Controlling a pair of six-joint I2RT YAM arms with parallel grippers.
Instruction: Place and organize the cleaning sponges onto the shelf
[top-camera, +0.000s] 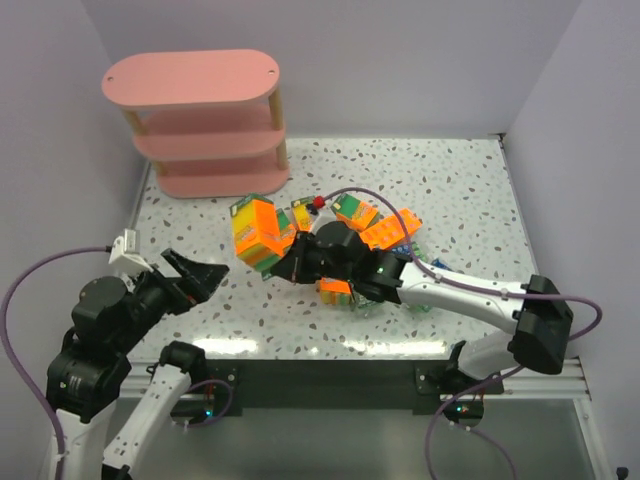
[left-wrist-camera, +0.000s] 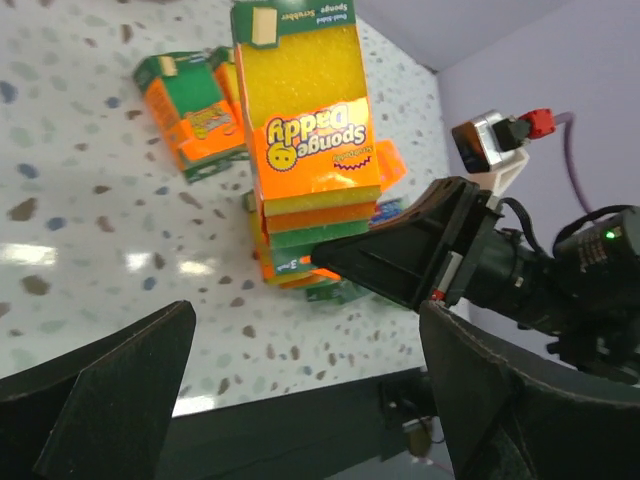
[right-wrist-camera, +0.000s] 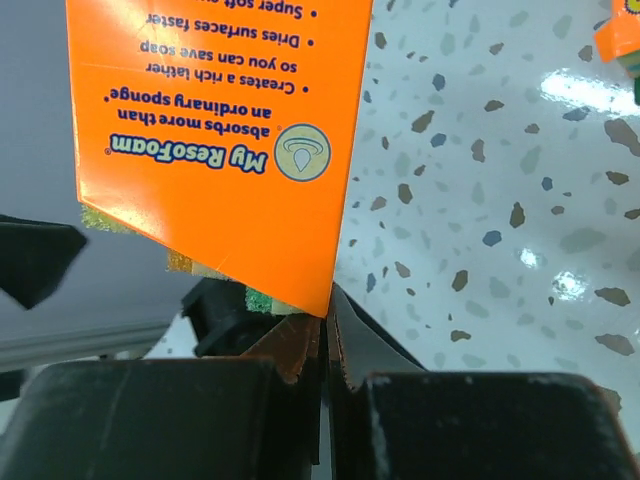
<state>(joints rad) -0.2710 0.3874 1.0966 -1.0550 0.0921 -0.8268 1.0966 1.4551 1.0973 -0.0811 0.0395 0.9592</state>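
Right pincer: squeezed thin on a corner of the bright orange plastic-wrapped sponge pack, likely to pull it away from the heap.
Held pack: upright; yellow, orange and green layers, smiley face print.
Left pincer: wide, holding nothing, maybe ready to help.
Other packs: small orange and green wrapped sponge packs piled mid speckled white table.
Shelf: pink three-board oval shelf far left, well apart; no packs seen on it.

A white, terrazzo-speckled table fills the centre of the frame, enclosed by plain pale-lavender walls at the top, left and right. Overhead light leaves soft glare patches along the table's near edge, lower centre.
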